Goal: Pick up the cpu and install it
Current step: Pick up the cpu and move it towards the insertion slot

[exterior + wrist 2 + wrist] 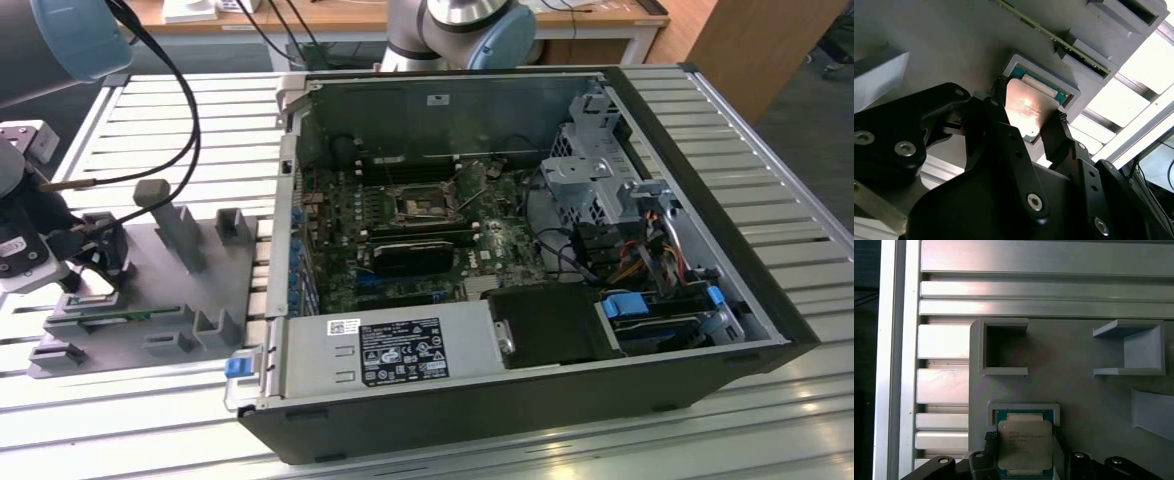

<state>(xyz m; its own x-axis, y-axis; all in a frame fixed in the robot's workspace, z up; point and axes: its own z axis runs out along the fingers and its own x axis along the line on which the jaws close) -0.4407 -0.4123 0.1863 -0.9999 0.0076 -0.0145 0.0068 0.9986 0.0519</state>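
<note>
I hold the pincer (1023,436) low over the grey tray (1079,405) on the desk (1004,290), its tips clamped, as I judge it, on two opposite edges of the cpu (1025,445), which lies between them in its pocket, so nothing presses on the silver lid.

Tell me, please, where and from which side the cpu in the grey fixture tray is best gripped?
Grip the cpu by two opposite thin edges, coming straight down from above. It lies flat, silver top up, seated in a shallow square pocket of the grey fixture tray, so the broad faces offer no purchase and a sideways approach would probably meet the pocket's rim. The gripper hangs directly above it.
</note>
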